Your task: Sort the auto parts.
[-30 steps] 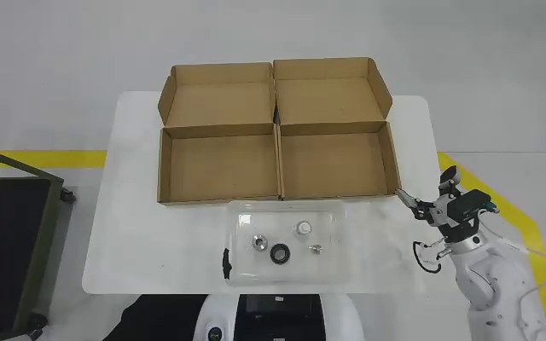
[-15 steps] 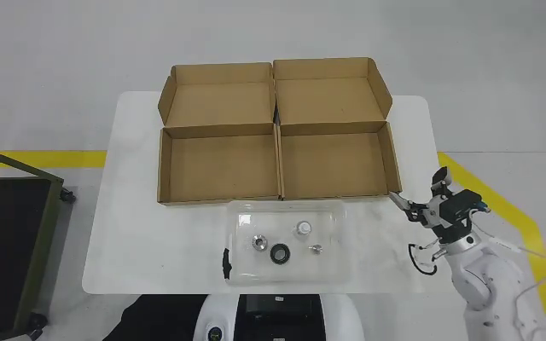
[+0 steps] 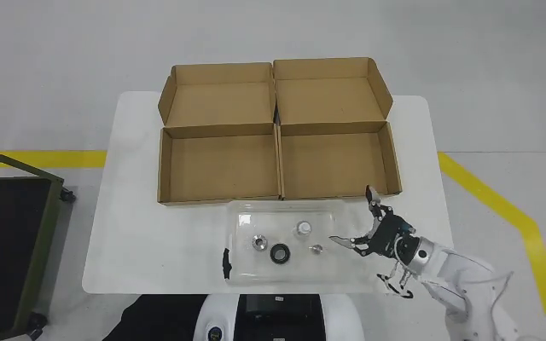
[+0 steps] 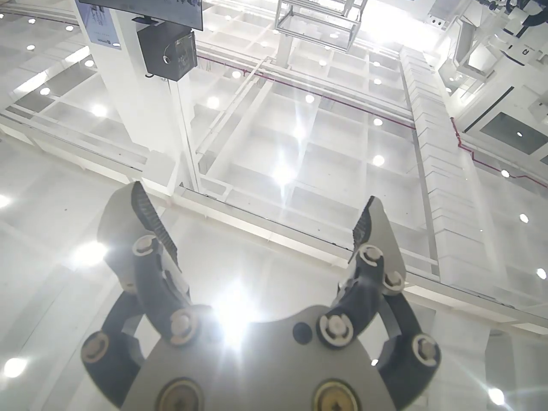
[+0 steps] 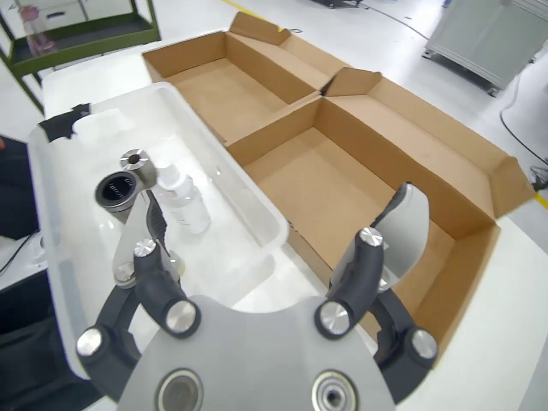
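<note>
My right gripper (image 3: 352,216) hangs wide open with nothing in it, over the right end of the clear plastic tray (image 3: 328,266). One ribbed finger points in over the tray and the other stands near the front corner of the right cardboard box (image 3: 337,162).

The parts lie in the tray, apart from one another:
- a short steel cylinder (image 3: 258,242) with a hole in its flat end
- a black ring (image 3: 280,253) with a ridged bore, just beside the cylinder
- a small clear bottle (image 3: 303,228) with a white cap
- a tiny metal piece (image 3: 315,249), too small for me to make out

The left cardboard box (image 3: 219,166) touches the right one side by side, both shallow, flaps up, on the smooth white table (image 3: 136,222).

My left gripper (image 4: 253,193) points up at the ceiling, serrated fingers spread wide, holding nothing.
</note>
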Tool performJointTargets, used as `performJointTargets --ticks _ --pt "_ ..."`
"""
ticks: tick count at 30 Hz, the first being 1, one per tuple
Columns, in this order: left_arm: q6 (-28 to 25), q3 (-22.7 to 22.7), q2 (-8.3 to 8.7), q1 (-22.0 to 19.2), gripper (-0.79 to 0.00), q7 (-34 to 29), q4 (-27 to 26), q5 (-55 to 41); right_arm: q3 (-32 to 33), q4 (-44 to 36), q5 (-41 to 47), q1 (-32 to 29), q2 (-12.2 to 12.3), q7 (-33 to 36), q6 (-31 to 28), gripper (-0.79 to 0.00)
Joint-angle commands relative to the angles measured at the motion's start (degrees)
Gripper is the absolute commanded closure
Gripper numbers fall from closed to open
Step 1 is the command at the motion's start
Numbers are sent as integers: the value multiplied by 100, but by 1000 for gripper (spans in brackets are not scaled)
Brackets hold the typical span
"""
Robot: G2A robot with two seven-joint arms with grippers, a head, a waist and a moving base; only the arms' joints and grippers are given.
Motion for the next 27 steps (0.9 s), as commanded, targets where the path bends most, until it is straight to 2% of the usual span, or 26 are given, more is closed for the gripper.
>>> performJointTargets --ticks 1,12,19,27 --pt "0 0 0 0 -785 0 0 0 -185 -107 -106 13 12 157 -142 -785" --pt "0 0 0 0 -785 0 0 0 -1049 270 274 490 12 822 -273 -785" --pt "0 0 0 0 -785 0 0 0 -1301 559 373 772 22 1028 -205 -785" --pt "0 0 0 0 -785 0 0 0 -1472 708 8 949 51 1102 -33 -785"
